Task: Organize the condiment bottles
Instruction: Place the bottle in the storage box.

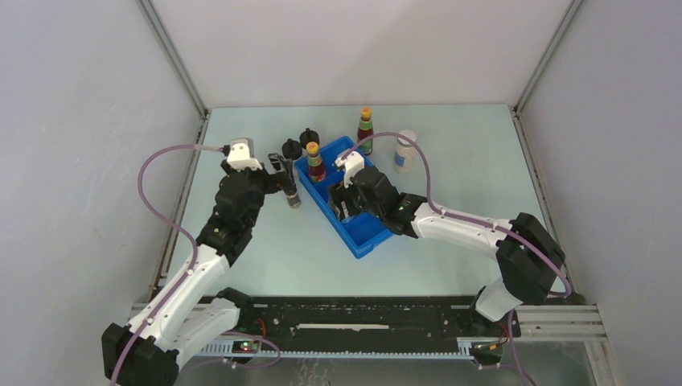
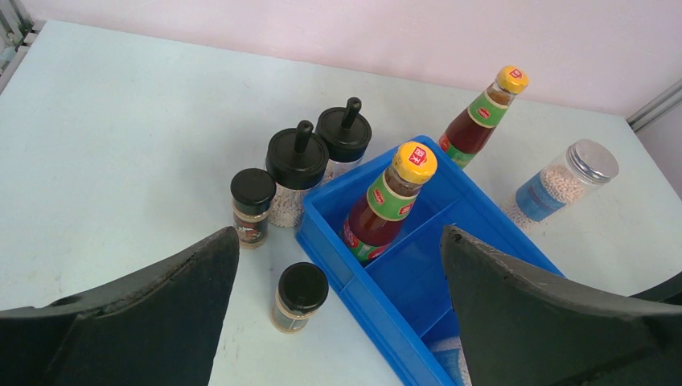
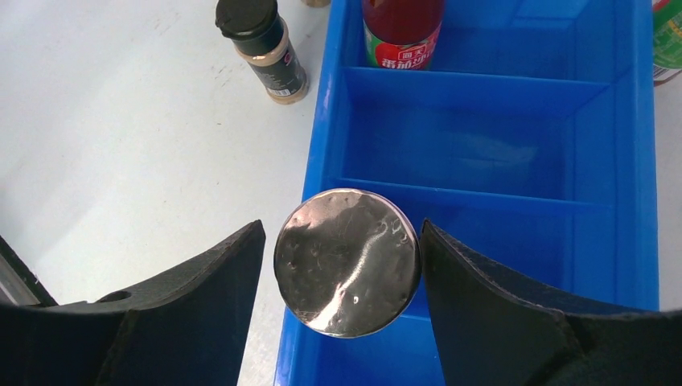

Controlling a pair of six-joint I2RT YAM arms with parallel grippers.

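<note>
A silver-lidded jar (image 3: 347,261) is seen from above at the lower centre of the right wrist view, over the third compartment from the far end of the blue tray (image 3: 322,145), its lid overlapping the tray's left rim. It is bracketed closely by the right gripper (image 3: 343,225): a thin gap shows on the left side, the right side looks nearly in contact, and whether the jar is clamped cannot be told. Whether it rests on the tray floor cannot be told either. The next compartment, just above it in frame, shows bare blue floor between two dividers. A red sauce bottle (image 2: 386,205) stands upright in the far compartment. In the left wrist view, a second red sauce bottle (image 2: 482,112) stands on the table (image 2: 121,121) behind the tray at upper right, and a pale jar (image 2: 563,181) stands right of it. Left of the tray, a knob-lidded black jar (image 2: 297,161) and another knob-lidded jar (image 2: 344,133) stand touching, just beside the tray's corner. One short spice jar (image 2: 252,205) stands left of them; a second short spice jar (image 2: 300,296) stands near the tray's long edge. The left gripper (image 2: 341,233) is spread wide with nothing held.
</note>
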